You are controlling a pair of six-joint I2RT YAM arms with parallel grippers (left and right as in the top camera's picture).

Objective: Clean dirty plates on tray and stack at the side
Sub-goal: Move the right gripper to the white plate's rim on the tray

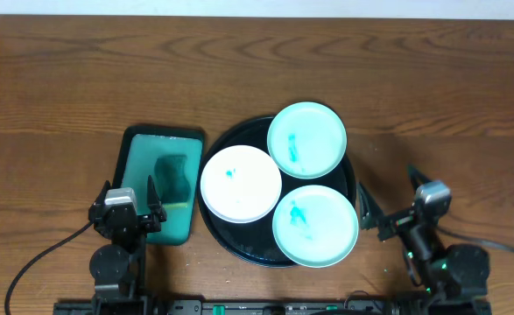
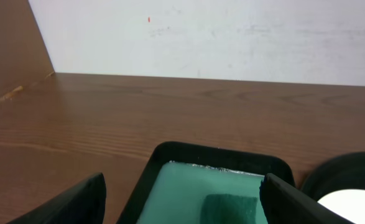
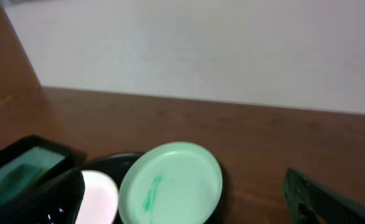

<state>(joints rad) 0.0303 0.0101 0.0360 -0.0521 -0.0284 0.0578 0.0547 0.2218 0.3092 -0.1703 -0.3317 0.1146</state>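
Your left gripper [image 1: 127, 191] has its jaws spread wide with nothing between them, poised at the near end of the teal sponge tray [image 1: 137, 138]. The sponge [image 1: 174, 177] lies ahead of it and a little off to its right, long side running away from the robot. I'd judge a small shift right would put the jaws across its short width. Your right gripper [image 1: 388, 191] is just as wide apart and empty, beside the right rim of the black tray [image 1: 224, 144] and turned inward toward it. From there the near mint plate [image 1: 315, 225] is the closest thing, just to its left. That plate's edge hangs out over the tray's rim on that side, probably the easiest lip to catch. The far mint plate [image 1: 306, 140] lies ahead and left, overhanging the far rim. The white plate [image 1: 241, 184] sits on the tray's left half, nearer the left arm. All three carry teal smears and none is stacked on the table [image 1: 64, 87] yet. So the split reads plainly: left arm for the sponge ahead, right arm for the near mint plate at its left
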